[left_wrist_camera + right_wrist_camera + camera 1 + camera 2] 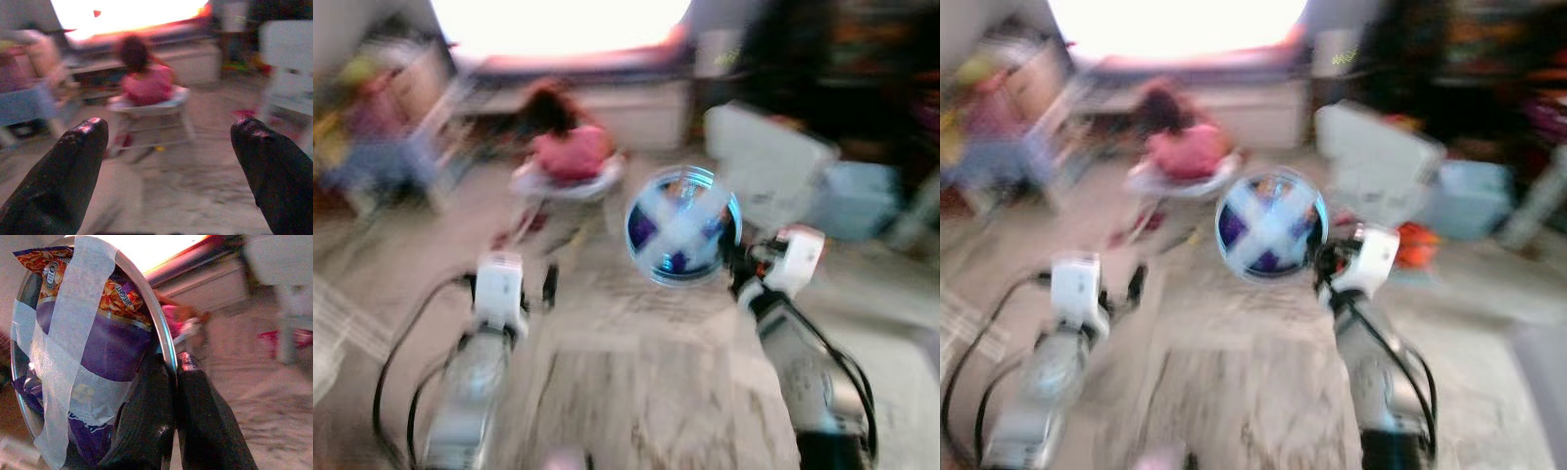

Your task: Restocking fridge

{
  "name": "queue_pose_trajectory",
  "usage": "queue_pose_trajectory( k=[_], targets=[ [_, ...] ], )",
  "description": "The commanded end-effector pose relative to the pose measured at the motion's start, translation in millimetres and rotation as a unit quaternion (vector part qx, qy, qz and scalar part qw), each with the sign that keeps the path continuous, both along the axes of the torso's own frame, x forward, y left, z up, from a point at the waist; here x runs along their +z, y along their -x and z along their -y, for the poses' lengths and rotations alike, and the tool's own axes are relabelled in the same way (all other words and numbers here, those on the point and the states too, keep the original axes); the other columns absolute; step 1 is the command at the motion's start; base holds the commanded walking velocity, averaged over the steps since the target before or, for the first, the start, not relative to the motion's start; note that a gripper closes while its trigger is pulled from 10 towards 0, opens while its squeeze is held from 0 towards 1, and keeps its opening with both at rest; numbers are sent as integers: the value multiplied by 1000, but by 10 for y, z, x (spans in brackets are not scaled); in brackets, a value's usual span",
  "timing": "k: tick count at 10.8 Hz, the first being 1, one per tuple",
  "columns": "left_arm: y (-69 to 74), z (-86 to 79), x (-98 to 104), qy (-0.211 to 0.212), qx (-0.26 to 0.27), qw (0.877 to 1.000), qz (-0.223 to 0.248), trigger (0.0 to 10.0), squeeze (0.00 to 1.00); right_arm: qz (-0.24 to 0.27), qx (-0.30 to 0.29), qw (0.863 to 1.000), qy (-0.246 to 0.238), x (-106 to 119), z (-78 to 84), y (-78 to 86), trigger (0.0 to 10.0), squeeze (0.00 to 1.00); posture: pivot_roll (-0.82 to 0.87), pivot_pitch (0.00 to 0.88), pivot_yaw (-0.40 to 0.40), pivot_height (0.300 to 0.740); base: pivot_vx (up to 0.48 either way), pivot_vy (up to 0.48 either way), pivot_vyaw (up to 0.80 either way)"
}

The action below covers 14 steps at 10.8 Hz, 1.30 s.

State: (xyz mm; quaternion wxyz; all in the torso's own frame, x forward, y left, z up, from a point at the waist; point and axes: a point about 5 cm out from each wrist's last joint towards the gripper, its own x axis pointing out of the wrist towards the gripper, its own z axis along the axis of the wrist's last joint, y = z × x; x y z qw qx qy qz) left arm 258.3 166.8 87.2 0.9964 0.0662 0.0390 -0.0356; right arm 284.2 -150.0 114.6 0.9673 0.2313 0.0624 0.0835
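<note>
My right gripper [172, 363] is shut on the rim of a round metal bowl [682, 225] held a little above table height. The bowl [93, 347] carries a purple and orange snack packet, strapped in by a cross of pale tape. In the right wrist view both black fingers [195, 411] pinch the bowl's edge. My left gripper [171, 129] stands open with nothing between its fingers [73, 161]; its arm [497, 294] reaches forward at the left. Both head views are blurred.
A person in a pink top [570, 149] sits on a low white seat ahead on the pale floor. A white chair or box [769, 162] stands to the right, cluttered furniture [372, 127] to the left, and a bright TV screen behind.
</note>
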Motion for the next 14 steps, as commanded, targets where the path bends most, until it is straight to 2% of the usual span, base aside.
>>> queue_pose_trajectory(
  k=[1,2,5,6,7,8,9,14],
  targets=[
    [-6,-39,-14,-6,13,1000,-8,10000,0,19,10,1000,-3,90,-56,-38,10000,0,24,0,19,740,0,0,800],
    [9,-47,-25,-24,1,1000,-17,10000,0,25,1,1000,-1,100,-25,-45,10000,0,24,0,20,740,0,0,800],
    [-30,-44,-66,-26,16,999,-23,10000,0,24,8,1000,-5,79,-74,-30,10000,0,19,0,21,740,0,0,800],
    [-48,-39,-62,-20,22,999,-25,10000,0,25,9,1000,-3,84,-83,-33,10000,0,17,0,20,740,0,0,800],
    [-48,7,-82,4,-2,999,-41,10000,0,30,2,1000,-2,96,-60,-39,10000,0,18,0,21,740,0,0,800],
    [-40,26,-64,-1,-12,999,-33,10000,0,32,-6,999,-4,104,-39,-46,10000,0,23,0,21,740,0,0,800],
    [-43,11,-79,-15,6,999,-30,10000,0,31,-4,1000,-4,93,-57,-47,10000,0,23,0,21,740,0,0,800],
    [-74,3,-100,-24,20,999,-30,10000,0,36,1,999,-6,104,-106,-62,10000,0,27,0,22,740,0,0,800]
  ],
)
